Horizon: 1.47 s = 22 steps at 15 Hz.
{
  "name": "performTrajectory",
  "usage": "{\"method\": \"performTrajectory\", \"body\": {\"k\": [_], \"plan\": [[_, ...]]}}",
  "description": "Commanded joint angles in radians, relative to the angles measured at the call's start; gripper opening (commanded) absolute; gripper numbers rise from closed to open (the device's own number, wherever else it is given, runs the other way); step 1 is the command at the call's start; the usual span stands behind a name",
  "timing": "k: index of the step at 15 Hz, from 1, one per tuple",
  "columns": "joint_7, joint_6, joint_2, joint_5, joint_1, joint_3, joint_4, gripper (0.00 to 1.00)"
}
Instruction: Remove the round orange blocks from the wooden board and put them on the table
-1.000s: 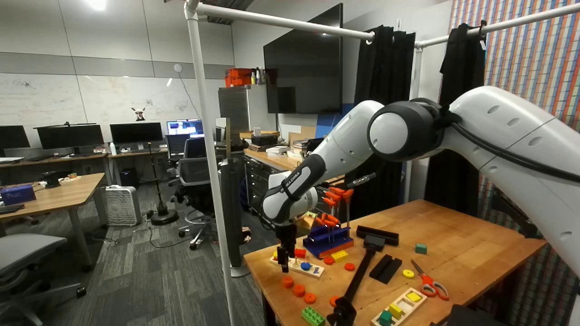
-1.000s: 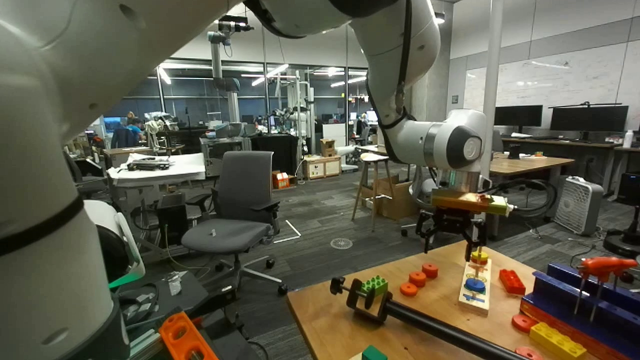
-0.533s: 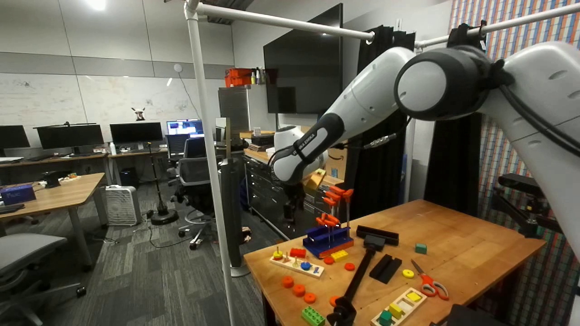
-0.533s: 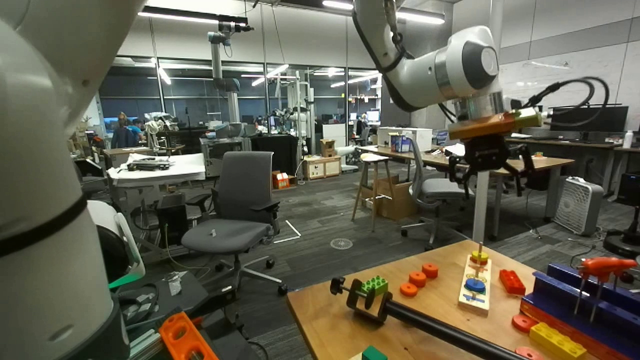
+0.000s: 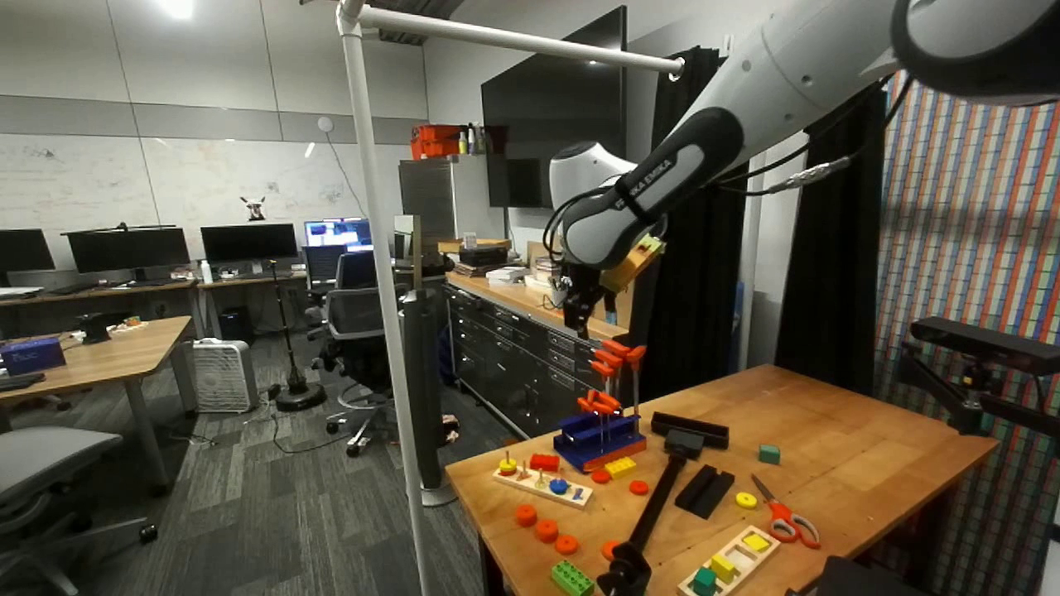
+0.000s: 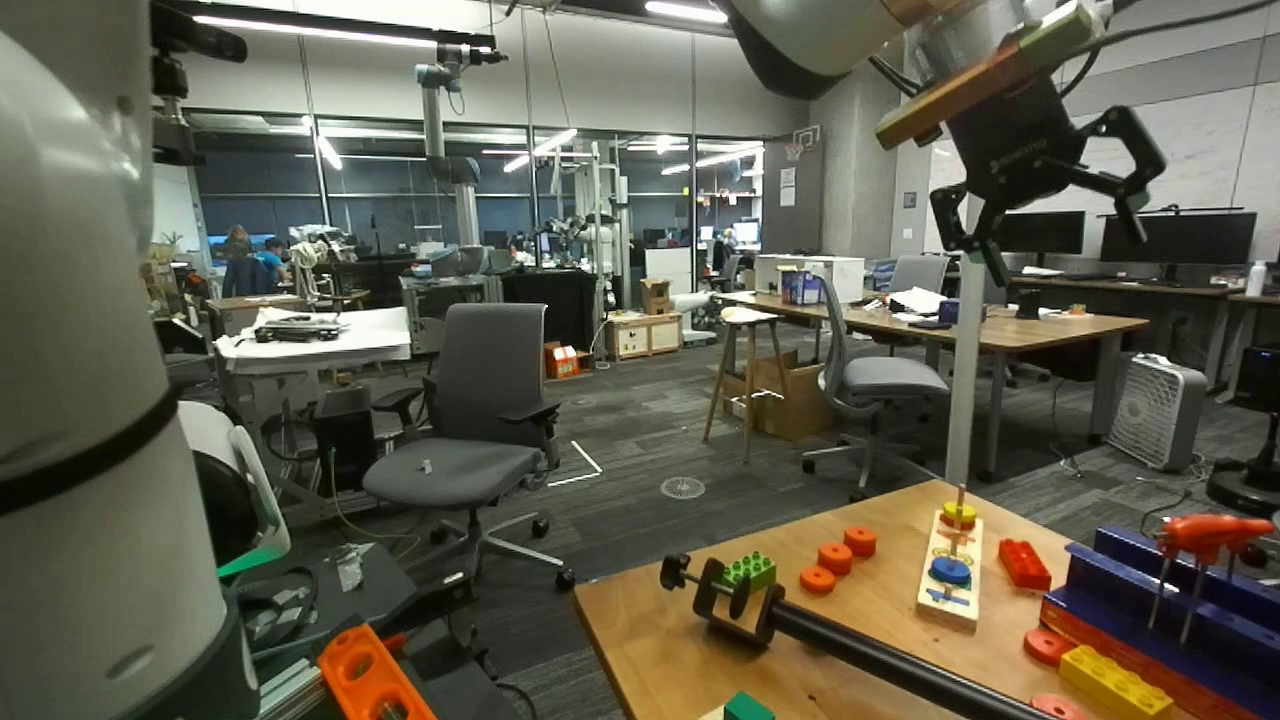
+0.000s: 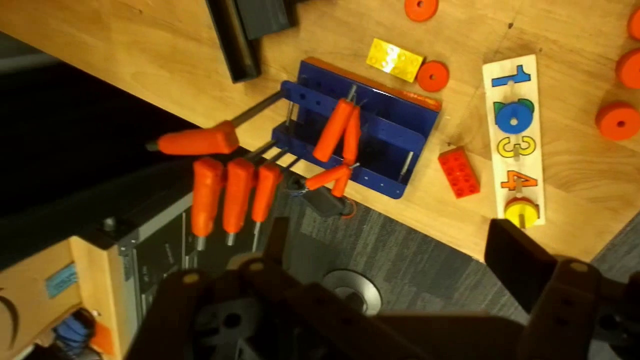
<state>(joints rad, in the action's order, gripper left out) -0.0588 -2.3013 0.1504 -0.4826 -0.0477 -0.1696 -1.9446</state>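
Observation:
The wooden board (image 5: 580, 500) lies on the table (image 5: 787, 414); it also shows in the wrist view (image 7: 502, 162). It carries a blue disc (image 7: 514, 118) and, at its far end, a yellow disc (image 7: 520, 214) with a red piece partly hidden under it. Round orange blocks (image 5: 546, 531) lie in a row on the table beside the board, also in an exterior view (image 6: 834, 556). Further round orange-red discs (image 7: 432, 76) lie near the tool rack. My gripper (image 6: 1068, 250) is open and empty, high above the table; the wrist view shows its spread fingers (image 7: 387, 230).
A blue rack (image 7: 370, 130) with upright orange-handled tools (image 5: 609, 364) stands below and near my gripper. A black bar clamp (image 6: 880, 650) lies across the table. Red (image 7: 459, 172), yellow (image 7: 395, 60) and green bricks (image 5: 572, 578), scissors (image 5: 791, 523) and a shape board (image 5: 739, 556) lie around.
My open gripper has risen from beside the board's yellow-disc end to high above the table, tilting and shifting toward the tool rack. The discs and board have not moved.

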Motion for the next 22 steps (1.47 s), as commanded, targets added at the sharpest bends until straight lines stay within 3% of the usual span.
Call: {"method": "performTrajectory", "body": {"k": [1, 6, 12, 17, 22], "plan": [[-0.143, 0.029, -0.245, -0.094, -0.014, -0.004, -0.202, 1.00], [-0.124, 0.118, -0.525, -0.064, -0.080, 0.019, -0.425, 1.00], [0.178, 0.106, -0.713, 0.199, -0.055, -0.041, -0.594, 1.00], [0.327, 0.144, -0.764, 0.326, -0.049, -0.050, -0.638, 1.00], [0.311, 0.146, -0.739, 0.307, -0.073, -0.029, -0.646, 1.00]]}}
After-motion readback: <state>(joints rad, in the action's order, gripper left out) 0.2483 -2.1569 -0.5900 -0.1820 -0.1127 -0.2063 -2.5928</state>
